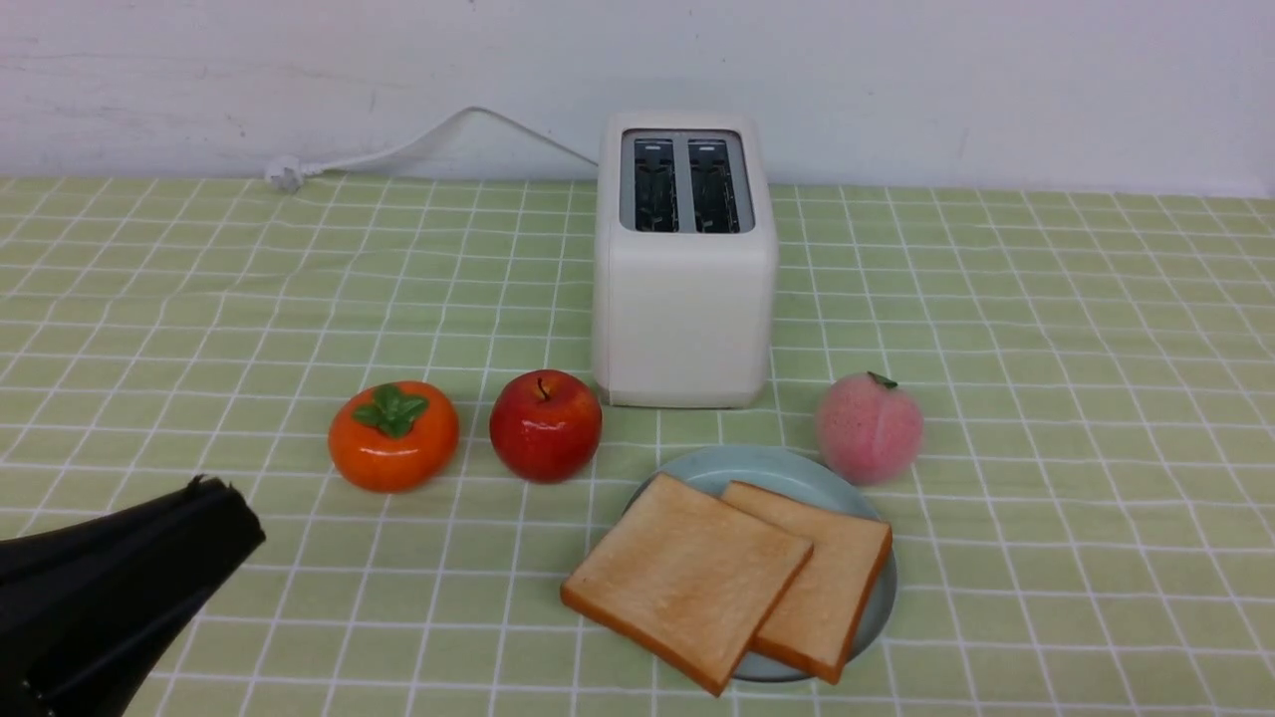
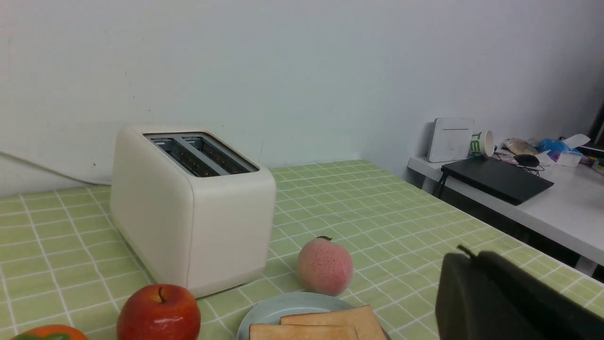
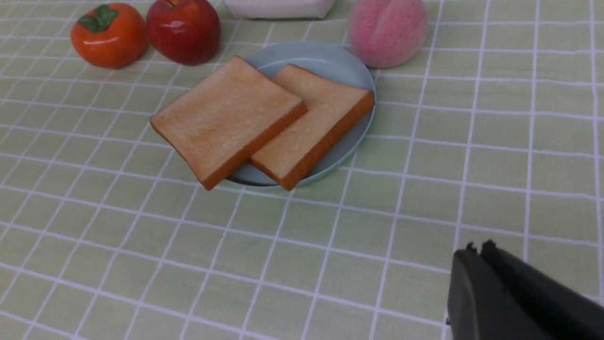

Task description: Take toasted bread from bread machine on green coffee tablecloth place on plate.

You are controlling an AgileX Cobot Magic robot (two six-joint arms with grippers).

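My left fingers (image 1: 219,501) are pressed together with nothing between them, high over the green coffee tablecloth (image 1: 1046,398) that covers the surface. Nearest to them, ahead and a little to my right, sits an orange persimmon (image 1: 393,438) with a green leaf cap. Just beyond it is a red apple (image 1: 545,426), the two close but apart.

My right fingers (image 3: 477,250) do not show from the front. Their own camera shows the tips closed on each other, gripping nothing, with bare cloth all around them.

The toasted bread is well ahead of the right fingers and off to their left, and farther right of the left fingers than the apple. Both slices lie flat on the pale blue-green plate (image 1: 767,463). The near slice (image 1: 687,578) overlaps the other slice (image 1: 832,588) and sticks out past the rim on the side toward my left fingers. A pink peach (image 1: 869,428) sits just beside the plate's far edge.

Farther out from both fingers, behind the plate and between apple and peach, the bread machine (image 1: 685,299) stands upright, its two slots showing bare grey metal. Its white cord (image 1: 418,144) trails along the wall (image 1: 996,80).
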